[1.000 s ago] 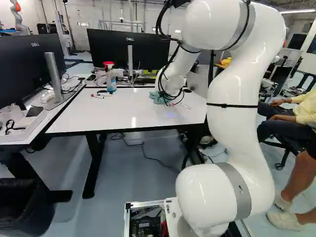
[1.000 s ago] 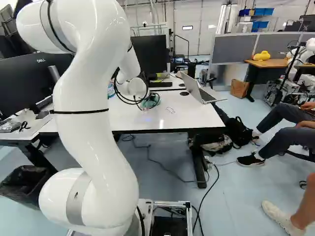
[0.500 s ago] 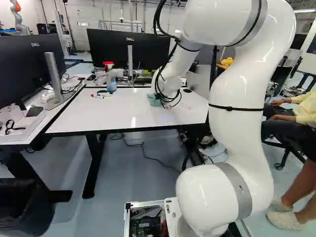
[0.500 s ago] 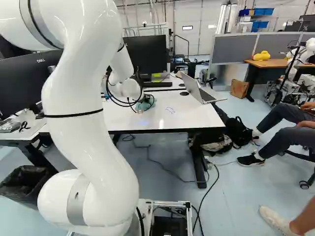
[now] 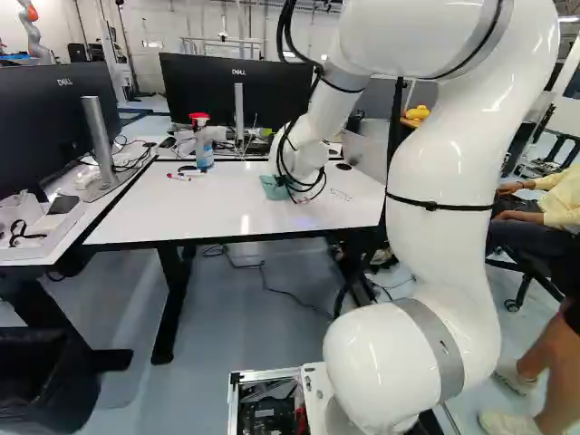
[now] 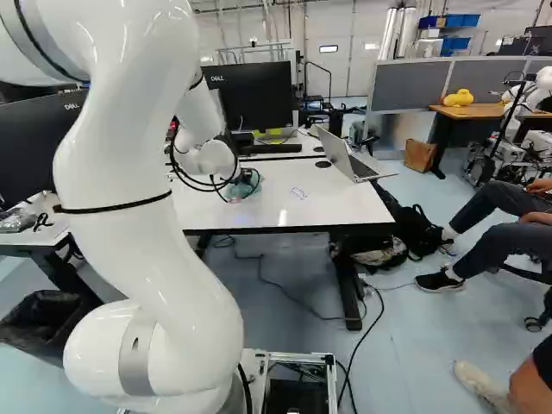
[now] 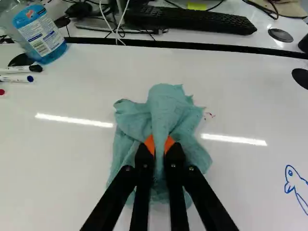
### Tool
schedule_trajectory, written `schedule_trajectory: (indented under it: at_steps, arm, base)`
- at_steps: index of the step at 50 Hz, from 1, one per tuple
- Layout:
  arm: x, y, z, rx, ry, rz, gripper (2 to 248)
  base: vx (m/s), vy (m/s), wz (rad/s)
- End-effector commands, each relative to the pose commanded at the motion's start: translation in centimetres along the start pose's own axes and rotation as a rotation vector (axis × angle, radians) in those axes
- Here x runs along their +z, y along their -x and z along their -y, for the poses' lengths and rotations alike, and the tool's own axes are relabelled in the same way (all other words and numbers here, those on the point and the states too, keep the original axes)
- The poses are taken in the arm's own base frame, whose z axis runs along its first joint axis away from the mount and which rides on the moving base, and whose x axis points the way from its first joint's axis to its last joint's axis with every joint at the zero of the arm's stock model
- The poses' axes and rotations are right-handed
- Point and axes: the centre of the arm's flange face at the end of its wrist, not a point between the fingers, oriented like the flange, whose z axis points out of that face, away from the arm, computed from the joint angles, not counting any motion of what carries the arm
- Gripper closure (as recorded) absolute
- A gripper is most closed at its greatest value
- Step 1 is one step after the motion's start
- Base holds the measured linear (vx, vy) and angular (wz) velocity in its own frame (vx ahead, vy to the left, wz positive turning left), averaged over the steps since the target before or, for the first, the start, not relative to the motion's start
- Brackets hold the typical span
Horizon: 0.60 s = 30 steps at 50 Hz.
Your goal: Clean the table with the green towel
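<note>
1. Green towel (image 7: 168, 108) on tabletop (image 7: 62, 168), pinched in nearly closed gripper (image 7: 160, 143).
2. Outstanding: red specks (image 7: 209, 115) beside towel, blue drawing (image 7: 290, 174) well apart.
3. Judged unfinished; share already wiped cannot be told.

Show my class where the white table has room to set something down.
The white table is bare between the markers and its near edge, and between them and the green towel. Another bare strip lies nearer than the blue drawing. It is crowded around the spray bottle and markers, and where the gripper holds the towel.
</note>
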Motion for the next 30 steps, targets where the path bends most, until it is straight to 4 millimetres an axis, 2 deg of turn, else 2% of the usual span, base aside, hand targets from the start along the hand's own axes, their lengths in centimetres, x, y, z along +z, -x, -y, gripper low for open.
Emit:
schedule_trajectory:
  at_steps: [11,30]
  arm:
    - [0.8,-0.6,1.3,-0.016,-0.018,-0.005,210]
    - [3.3,-2.4,0.1,-0.001,-0.001,-0.022,210]
  base:
    - [0.0,0.0,0.0]
    - [0.0,0.0,0.0]
